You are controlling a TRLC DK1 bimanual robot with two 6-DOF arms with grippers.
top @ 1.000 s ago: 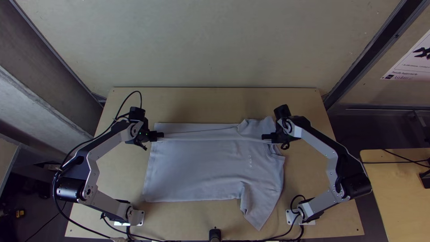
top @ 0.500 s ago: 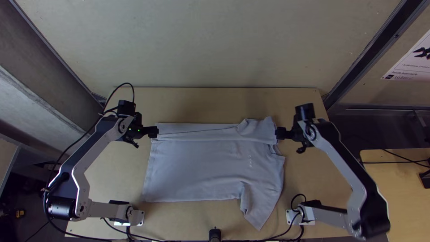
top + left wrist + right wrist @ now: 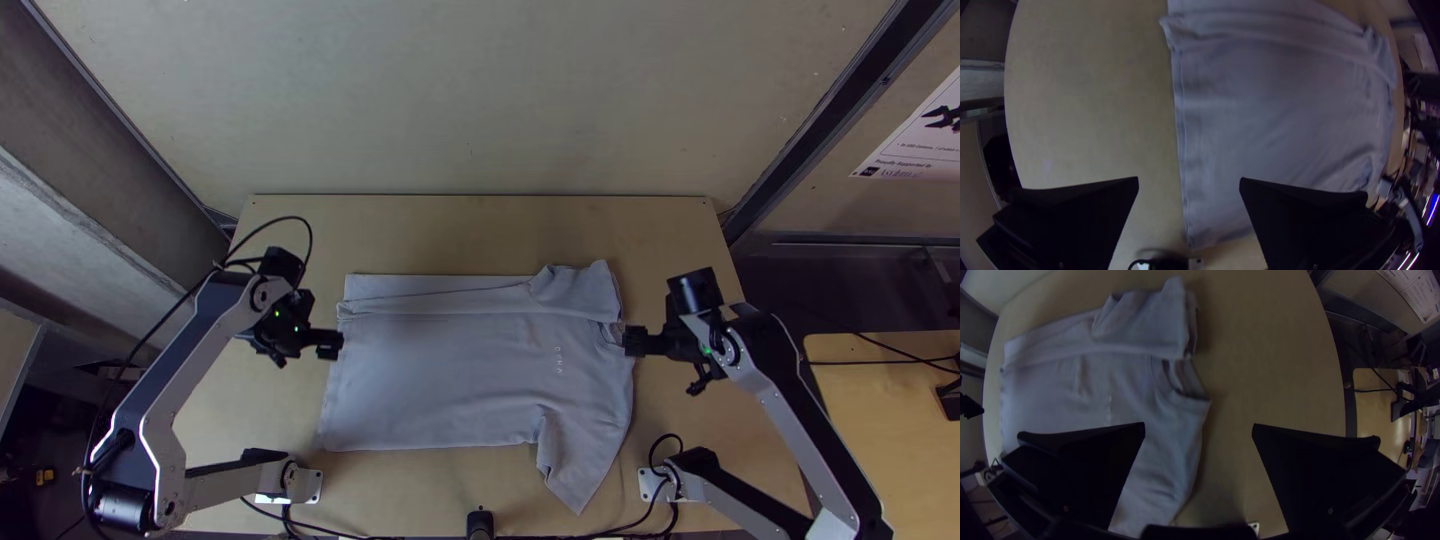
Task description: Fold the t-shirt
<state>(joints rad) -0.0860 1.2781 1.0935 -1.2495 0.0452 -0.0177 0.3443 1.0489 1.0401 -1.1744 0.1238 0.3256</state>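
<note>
A pale grey fabric t-shirt [image 3: 440, 380] is spread between the flat-fingered black left gripper [image 3: 334, 345] and black right gripper [image 3: 630, 341], both parted and unloaded. Its far strip is folded over. It is supported by a light wooden table [image 3: 500, 235], backed by a beige wall [image 3: 470, 100]. The silver-and-black right arm [image 3: 805, 430] is cut off below.

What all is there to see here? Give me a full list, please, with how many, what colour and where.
Pale grey-blue cloth t-shirt: one, mid-table, far side folded over
Light wooden table: one, under the shirt
Light wooden side table: one, far right
White printed sheet: one, upper right
Black cables: several, around the arms
Silver-and-black robot arms: two, left and right
Wide-fingered black grippers: two, open, left and right, at the shirt's sides
</note>
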